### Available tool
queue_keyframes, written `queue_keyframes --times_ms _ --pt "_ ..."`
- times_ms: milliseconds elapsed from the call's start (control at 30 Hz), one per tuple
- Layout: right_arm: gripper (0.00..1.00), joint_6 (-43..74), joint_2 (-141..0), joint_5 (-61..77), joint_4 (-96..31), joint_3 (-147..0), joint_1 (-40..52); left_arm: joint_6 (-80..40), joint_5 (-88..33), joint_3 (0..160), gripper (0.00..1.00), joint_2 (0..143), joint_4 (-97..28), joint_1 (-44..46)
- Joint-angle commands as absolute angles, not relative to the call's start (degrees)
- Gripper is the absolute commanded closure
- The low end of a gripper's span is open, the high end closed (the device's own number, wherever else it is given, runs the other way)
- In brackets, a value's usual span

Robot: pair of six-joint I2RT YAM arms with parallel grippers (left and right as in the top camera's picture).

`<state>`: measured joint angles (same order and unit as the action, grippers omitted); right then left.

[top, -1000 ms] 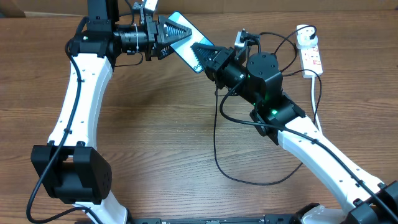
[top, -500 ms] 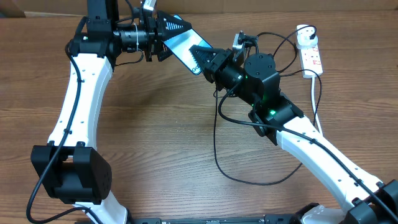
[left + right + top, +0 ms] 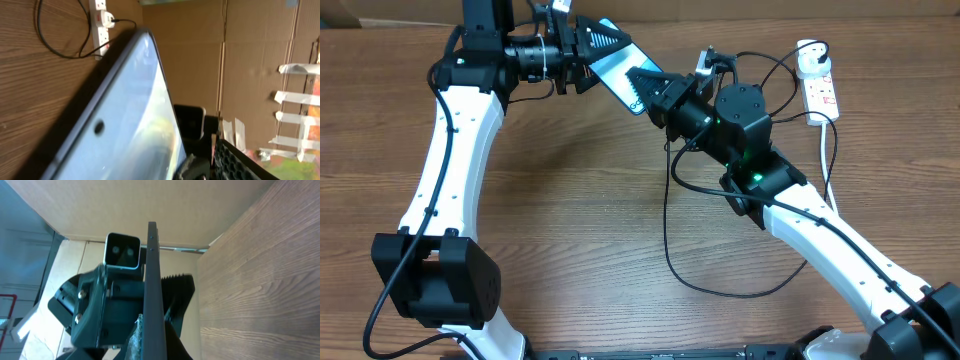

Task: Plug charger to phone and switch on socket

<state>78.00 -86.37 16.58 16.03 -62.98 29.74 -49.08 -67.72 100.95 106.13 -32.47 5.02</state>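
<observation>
I hold the phone up off the table at the far edge, between my two grippers. My right gripper is pinched tight on its lower end. My left gripper straddles the upper end, jaws partly apart; whether they press on it I cannot tell. The charger has its white adapter seated in the socket at the far right, and its black cable loops slack under my right arm. I cannot see the connector tip, so I judge the plugging-in unfinished, and the switch is yet to come. The table is brown wood grain, with cardboard walls behind it.
</observation>
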Motion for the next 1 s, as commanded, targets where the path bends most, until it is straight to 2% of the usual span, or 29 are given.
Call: queue_keyframes --times_ms 0,333,667,967 --pt "0.96 79.1 -86.1 25.7 18.9 -63.8 29.6 -46.4 -70.9 101.3 0.39 105.6 -32.2 8.6" --pt "0.96 79.5 -86.1 25.8 19.2 -63.8 29.1 -46.3 -70.8 101.3 0.40 105.6 -30.1 9.0" --pt "0.96 79.5 -86.9 24.4 18.8 -63.8 33.6 -47.2 -66.7 101.3 0.41 105.6 -29.7 10.1" --pt "0.96 79.5 -89.0 24.2 18.8 -63.8 36.6 -47.6 -65.4 101.3 0.49 105.6 -29.2 10.3"
